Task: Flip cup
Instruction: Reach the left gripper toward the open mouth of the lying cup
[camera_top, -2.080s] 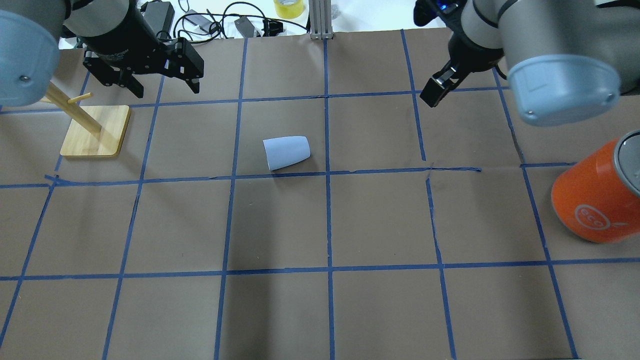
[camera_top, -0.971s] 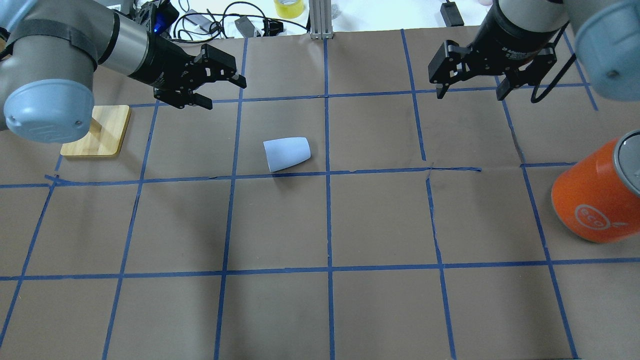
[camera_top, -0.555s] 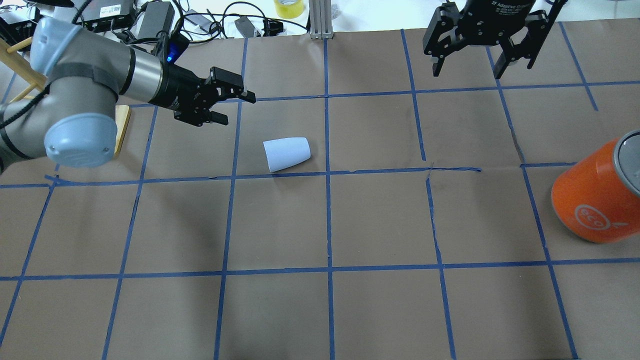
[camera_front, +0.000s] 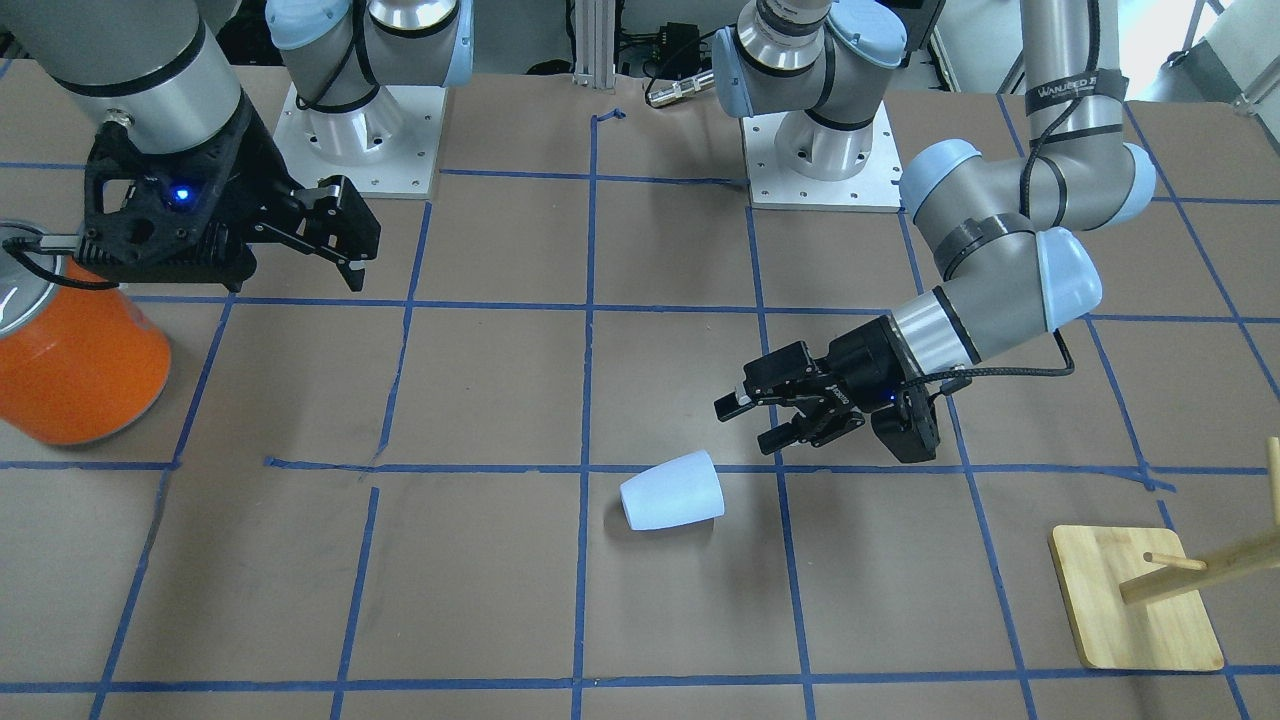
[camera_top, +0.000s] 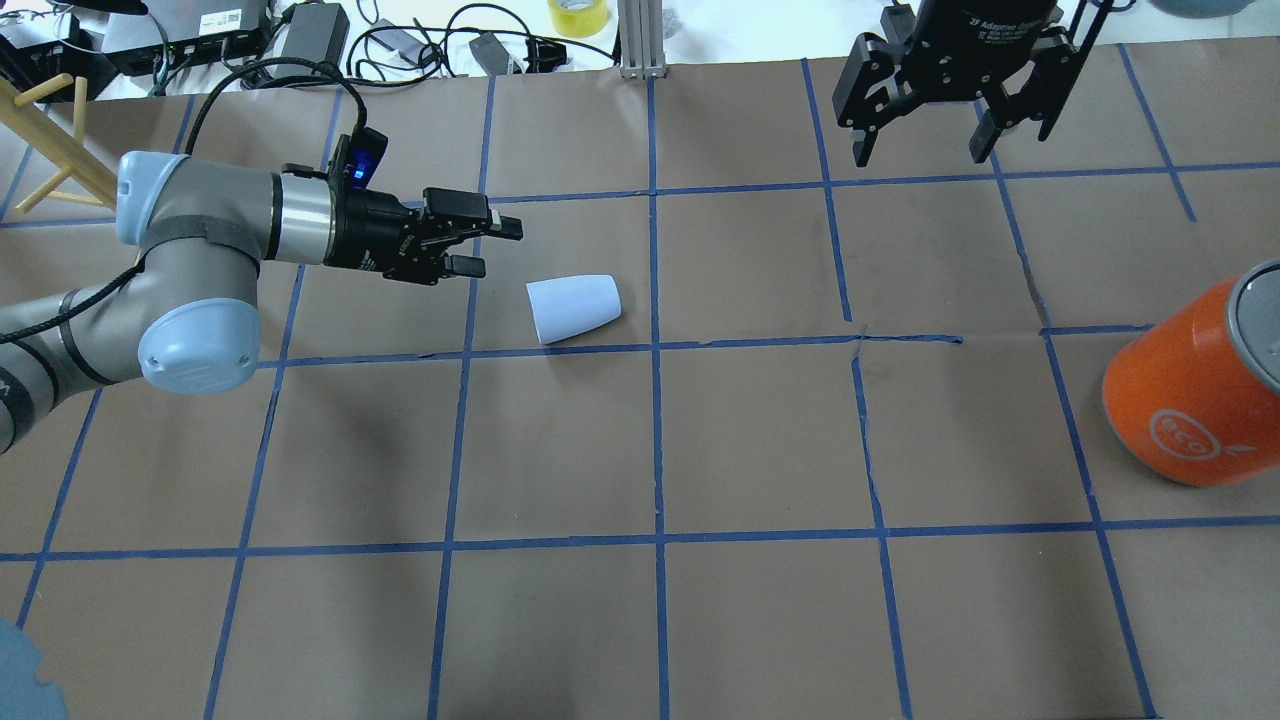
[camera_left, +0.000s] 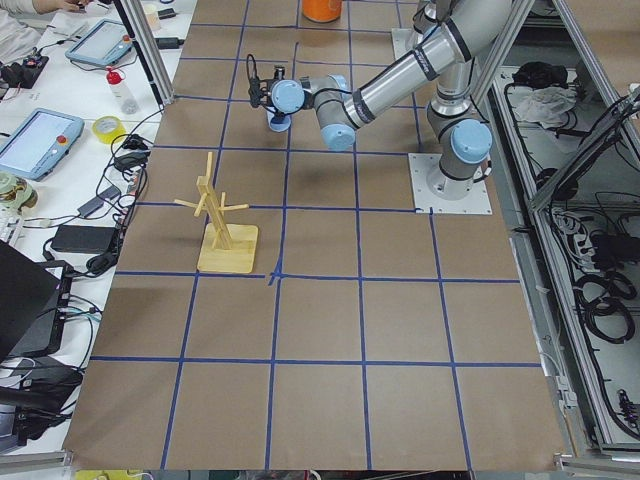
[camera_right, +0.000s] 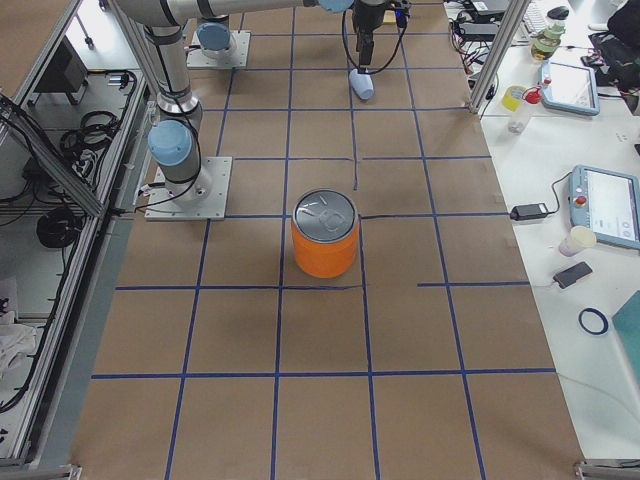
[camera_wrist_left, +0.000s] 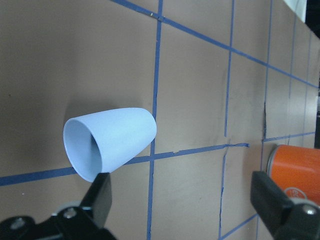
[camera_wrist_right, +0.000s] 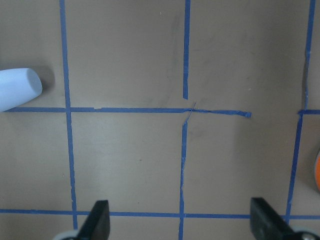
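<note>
- Your worktop (camera_top: 760, 440) is brown paper gridded in blue tape, and open paper lies on every side of the cup (camera_top: 574, 307).
- The orange can (camera_top: 1190, 390) stands well in from the worktop's right edge, well apart from the cup.
- The wooden stand (camera_front: 1135, 597) sits toward the left end. The front-facing view shows its whole base; the overhead view shows only its pegs.
- The right gripper (camera_top: 920, 157) hangs high between cup and can, fingers spread wide, holding nothing.
- The left gripper (camera_top: 493, 247) reaches in, still well above the worktop, fingers spread, short of the cup's mouth.
- The cup lies on its side near mid-worktop. Only your left wrist view shows its darker inside, facing the fingers (camera_wrist_left: 100, 200), nearer one finger than the other.
</note>
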